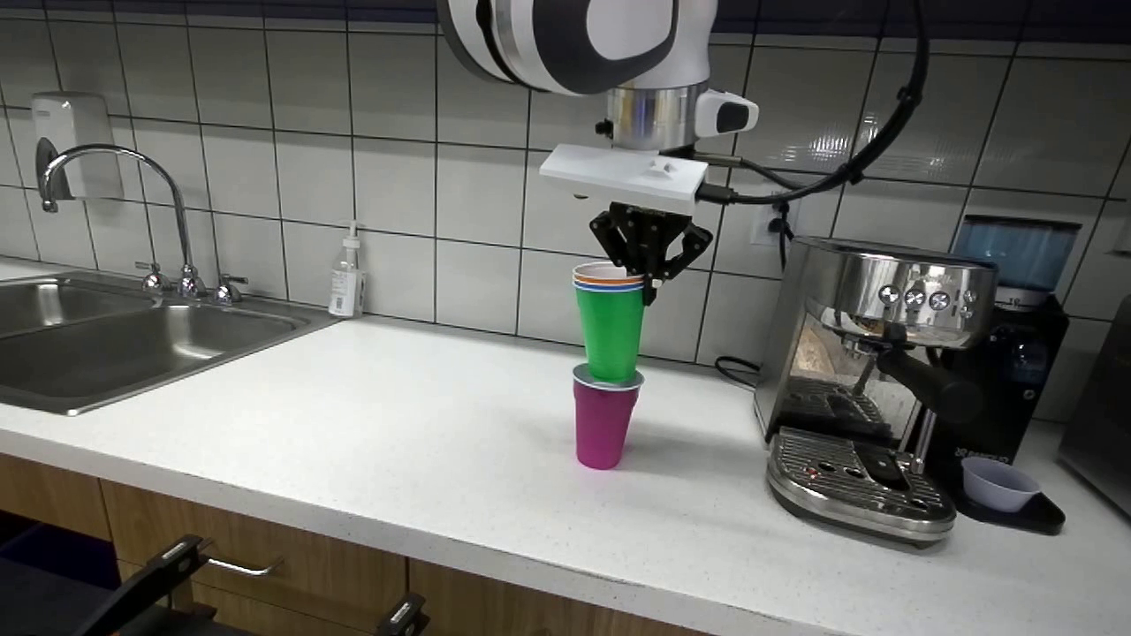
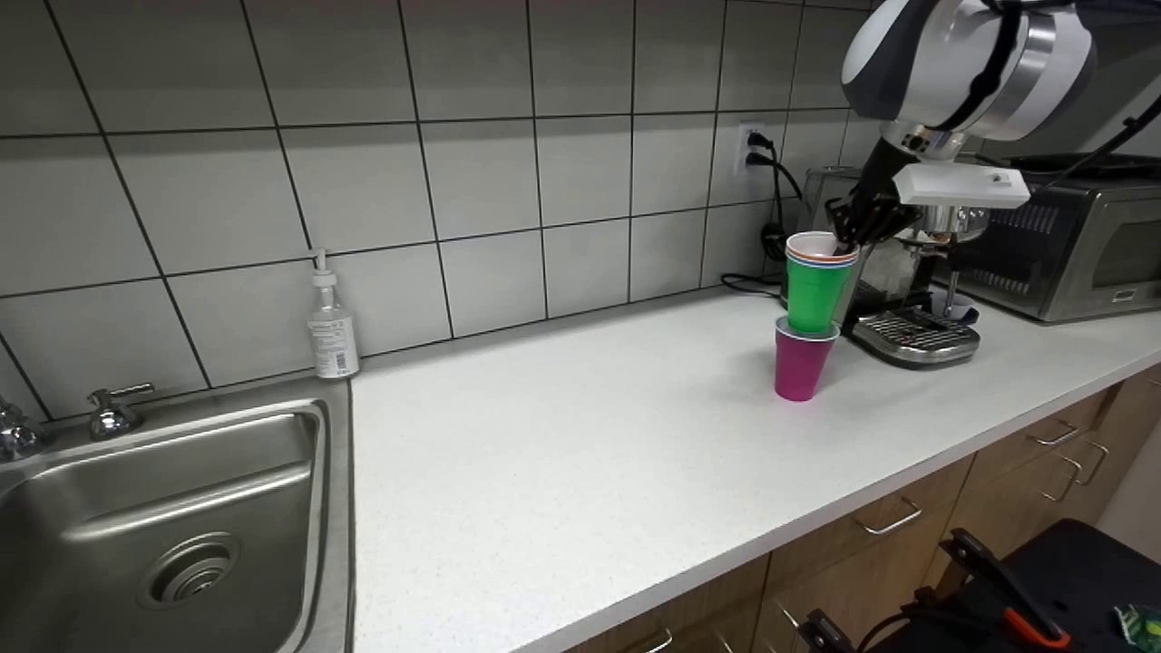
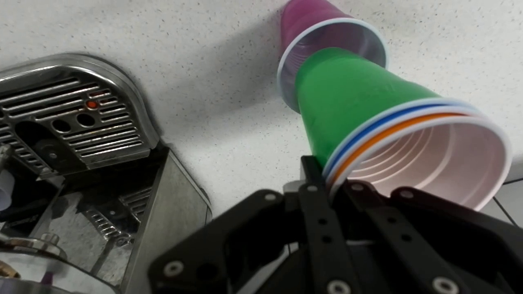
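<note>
My gripper (image 3: 328, 181) is shut on the rim of a nested cup stack, one finger outside the wall and the other inside the mouth, partly hidden by it. The stack has a green cup (image 3: 347, 94) outermost, with blue and orange bands showing at the rims and a pale interior. In both exterior views the green cup (image 1: 611, 327) hangs with its bottom at the mouth of a magenta cup (image 1: 603, 428) standing on the counter. How far the bottom reaches inside that mouth, I cannot tell. The magenta cup (image 2: 802, 367) has a pale grey inside.
A steel espresso machine (image 1: 884, 305) stands beside the cups, with a small pale bowl (image 1: 998, 484) and a black grinder near it. A soap bottle (image 2: 332, 331) and a steel sink (image 2: 331, 508) are at the opposite end. The tiled wall runs behind the counter (image 1: 398, 424).
</note>
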Action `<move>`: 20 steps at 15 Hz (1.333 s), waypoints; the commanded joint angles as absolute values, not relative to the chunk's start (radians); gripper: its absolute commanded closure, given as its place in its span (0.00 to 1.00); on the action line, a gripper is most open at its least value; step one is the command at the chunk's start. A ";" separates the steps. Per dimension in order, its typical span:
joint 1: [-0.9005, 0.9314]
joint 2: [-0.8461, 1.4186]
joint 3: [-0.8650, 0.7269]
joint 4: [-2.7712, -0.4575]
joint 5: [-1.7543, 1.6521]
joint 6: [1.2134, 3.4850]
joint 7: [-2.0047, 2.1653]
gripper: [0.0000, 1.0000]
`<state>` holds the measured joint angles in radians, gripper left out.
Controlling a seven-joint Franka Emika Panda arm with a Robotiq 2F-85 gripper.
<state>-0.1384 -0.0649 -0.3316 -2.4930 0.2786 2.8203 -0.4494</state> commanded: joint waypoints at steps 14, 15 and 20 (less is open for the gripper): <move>-0.127 0.064 -0.325 -2.426 0.361 2.810 -0.444 0.98; -0.128 0.071 -0.325 -2.423 0.365 2.809 -0.445 0.98; -0.132 0.109 -0.323 -2.405 0.402 2.804 -0.449 0.98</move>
<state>-0.1287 0.0816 -0.3292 -2.4391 0.3697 2.8197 -0.4494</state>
